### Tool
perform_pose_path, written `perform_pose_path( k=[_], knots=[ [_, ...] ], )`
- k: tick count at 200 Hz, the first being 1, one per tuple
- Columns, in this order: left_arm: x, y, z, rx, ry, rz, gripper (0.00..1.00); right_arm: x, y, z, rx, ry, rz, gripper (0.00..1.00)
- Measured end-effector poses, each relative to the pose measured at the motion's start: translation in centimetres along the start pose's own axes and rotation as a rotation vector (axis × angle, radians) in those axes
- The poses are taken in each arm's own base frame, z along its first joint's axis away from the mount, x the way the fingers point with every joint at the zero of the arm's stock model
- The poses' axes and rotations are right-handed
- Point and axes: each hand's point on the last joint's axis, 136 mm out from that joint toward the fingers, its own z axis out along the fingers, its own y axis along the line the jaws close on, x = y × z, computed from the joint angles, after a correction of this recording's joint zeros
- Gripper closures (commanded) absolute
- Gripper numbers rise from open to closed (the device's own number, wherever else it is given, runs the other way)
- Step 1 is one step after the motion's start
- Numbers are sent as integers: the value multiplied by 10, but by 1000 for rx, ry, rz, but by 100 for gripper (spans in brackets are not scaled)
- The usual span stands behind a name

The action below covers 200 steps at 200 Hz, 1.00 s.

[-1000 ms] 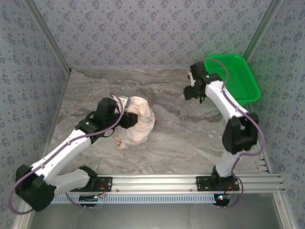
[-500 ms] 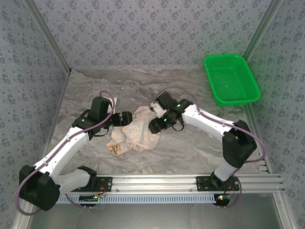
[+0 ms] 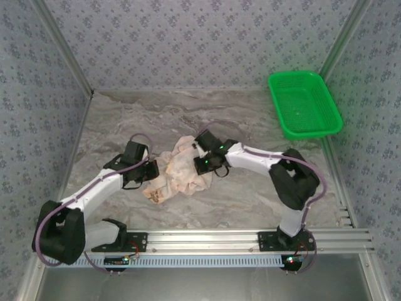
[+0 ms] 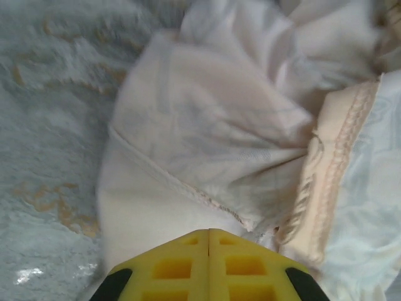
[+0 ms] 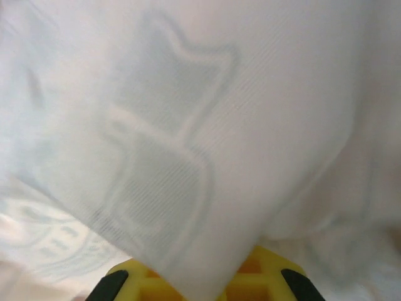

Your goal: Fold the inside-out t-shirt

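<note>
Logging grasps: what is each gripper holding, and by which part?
Left gripper holds nothing, shut just above the crumpled pinkish-cream cotton t-shirt; right gripper: hold hidden under cloth.

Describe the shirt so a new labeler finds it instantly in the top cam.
Start at the grey marbled table and look mid-table, left of the green basket in the far right corner. Between the left gripper and right gripper lies the t-shirt, a crumpled pinkish-cream heap. It is the only cloth there, the one soft pale shape on the stone pattern.
</note>
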Motion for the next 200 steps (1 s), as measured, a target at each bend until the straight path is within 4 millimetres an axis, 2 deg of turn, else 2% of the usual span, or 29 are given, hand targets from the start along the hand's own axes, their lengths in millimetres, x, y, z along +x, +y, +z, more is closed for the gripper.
perform_pose_path(
  k=[15,17,27,33,41,51,59,65,78,93,119,139,157,165,174,179,187,200],
  knots=[
    [-18,-11,-19,34,-71,20,100,-24,-26,-41,34,-90,59,99],
    [-22,-13,-22,39,-80,24,97,-28,-32,-47,43,-106,72,95],
    [-37,-25,-37,66,-129,42,72,-38,-55,-74,77,-161,132,62],
    [-47,-32,-46,84,-160,56,63,-43,-75,-91,108,-196,189,53],
    [-57,-42,-56,109,-196,67,60,-44,-105,-107,159,-225,261,51],
    [-64,-51,-65,142,-218,76,58,-35,-140,-116,237,-220,340,49],
    [-65,-55,-66,159,-219,77,57,-21,-161,-114,295,-180,391,48],
    [-63,-57,-63,170,-202,74,56,-8,-170,-108,329,-135,410,47],
    [-52,-59,-52,181,-151,69,52,20,-168,-92,359,-32,394,43],
    [-32,-60,-35,181,-75,69,45,38,-144,-82,360,46,304,39],
    [4,-69,-16,178,42,114,35,29,-97,-78,299,41,143,34],
    [23,-76,-3,167,106,140,33,13,-89,-74,293,7,101,34],
    [35,-72,11,119,148,145,34,4,-101,-58,351,6,92,36],
    [39,-68,18,91,162,148,38,1,-110,-47,393,14,83,38],
    [43,-65,24,64,175,154,47,-4,-118,-37,437,17,74,47],
    [45,-62,28,47,180,150,51,-6,-122,-33,455,16,64,60],
    [47,-59,33,29,191,160,65,-10,-128,-27,488,12,59,81],
    [50,-53,39,2,209,168,99,-20,-135,-25,532,-10,55,94]
  ],
)
